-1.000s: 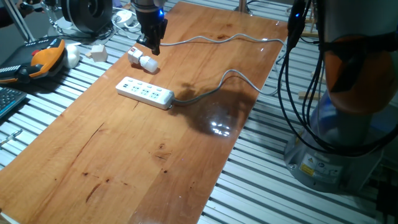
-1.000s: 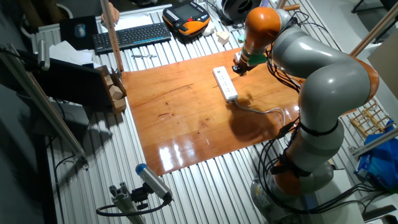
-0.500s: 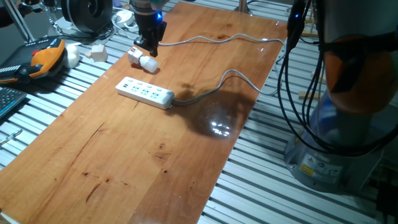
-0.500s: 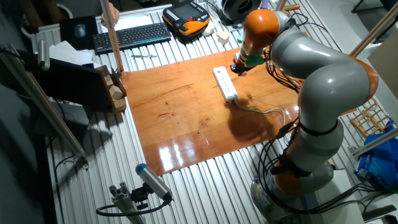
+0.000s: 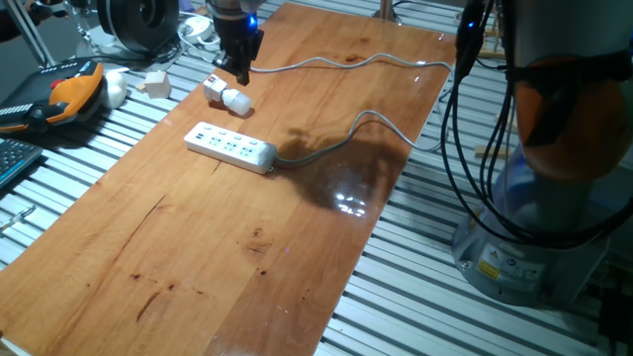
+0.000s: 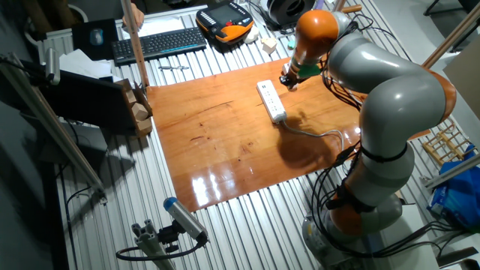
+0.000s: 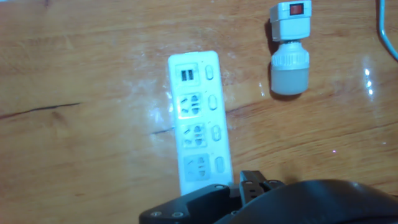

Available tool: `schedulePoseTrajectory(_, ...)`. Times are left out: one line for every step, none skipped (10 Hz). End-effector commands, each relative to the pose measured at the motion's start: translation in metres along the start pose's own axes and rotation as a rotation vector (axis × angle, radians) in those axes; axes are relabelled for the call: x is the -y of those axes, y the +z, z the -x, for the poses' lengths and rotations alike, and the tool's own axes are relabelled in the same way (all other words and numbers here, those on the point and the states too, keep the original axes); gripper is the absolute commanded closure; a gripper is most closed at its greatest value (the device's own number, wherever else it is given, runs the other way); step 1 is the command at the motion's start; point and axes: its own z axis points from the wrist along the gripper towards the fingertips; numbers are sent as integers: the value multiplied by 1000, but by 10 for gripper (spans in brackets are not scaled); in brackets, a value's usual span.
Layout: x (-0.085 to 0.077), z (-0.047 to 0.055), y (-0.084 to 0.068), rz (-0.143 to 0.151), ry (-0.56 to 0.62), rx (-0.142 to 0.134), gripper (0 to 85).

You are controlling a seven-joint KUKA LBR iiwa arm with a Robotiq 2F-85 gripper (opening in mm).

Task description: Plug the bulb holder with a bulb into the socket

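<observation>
- The gripper hangs over the far end of the table. Its fingers are too dark and small in the fixed views, but their tips show at the bottom of the hand view, and the jaws are together; nothing appears to be held.
- The holder lies on its side on the wood just below and beside the gripper, apart from it. Its square white body with the red spot points away from the tool and its bulb points back toward it.
- The strip lies flat to the near side of the gripper, close to the holder but not touching. It runs lengthwise under the hand camera, with its cable trailing off from the near end.
- Handling, as I judge it: the holder looks light and rigid, smooth plastic that could slip or roll on the rounded bulb end.
- The bulb is likely the fragile part, so it is best not squeezed.
- The flat sides of the square body give the best hold, across the body, leaving the plug face free.
- The strip is light too and may slide under the push of plugging in.
</observation>
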Motion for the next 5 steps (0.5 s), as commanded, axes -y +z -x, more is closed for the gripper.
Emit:
schedulePoseTrajectory(2,1,4,-3,-2,10,850)
schedulePoseTrajectory(5,2,6,-8,-1,16,850)
schedulePoseTrajectory(9,2,7,-4,-1,16,850)
schedulePoseTrajectory(13,3,9,1,-5,14,850)
schedulePoseTrajectory(17,5,10,4,-12,11,850)
